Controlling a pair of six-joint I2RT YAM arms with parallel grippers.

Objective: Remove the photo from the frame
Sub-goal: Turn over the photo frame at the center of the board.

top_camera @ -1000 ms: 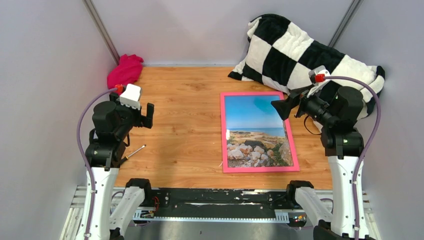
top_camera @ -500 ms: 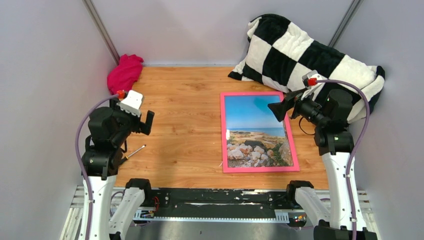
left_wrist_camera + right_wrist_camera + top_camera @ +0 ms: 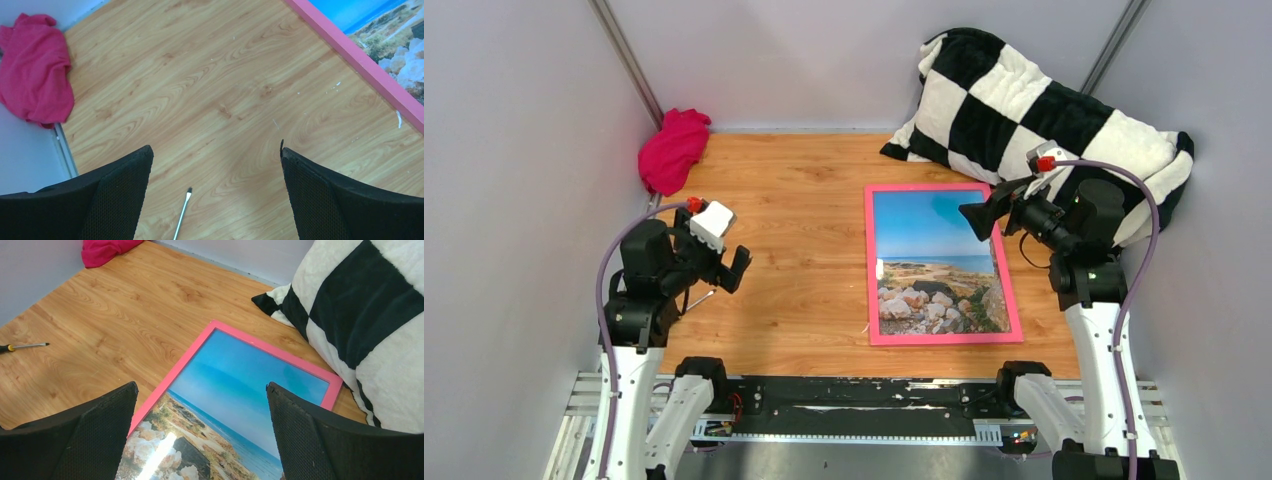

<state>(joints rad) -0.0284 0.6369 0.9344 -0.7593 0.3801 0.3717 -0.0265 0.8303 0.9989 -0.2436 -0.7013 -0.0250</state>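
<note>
- Black, mesh-faced jaws on the right gripper (image 3: 202,390) are spread wide with nothing between them, hanging above the far right part of the frame (image 3: 869,262).
- The left gripper (image 3: 216,155) is spread just as wide and empty, over bare wood well left of the frame, with a screwdriver (image 3: 182,217) just beneath it.
- The photo (image 3: 934,250) sits inside the frame, face up and flat, not yet removed.
- This looks like the approach. A clean move would pinch the pink edge, not the print, and lift slowly while the other arm steadies it.
- Whether glazing covers the print is hard to tell.
- The wood-grain table (image 3: 794,200) looks smooth, so the frame may slide.
- A checkered pillow (image 3: 1034,110) crowds the far right corner, a magenta cloth (image 3: 672,148) lies far left, and grey walls close in.
</note>
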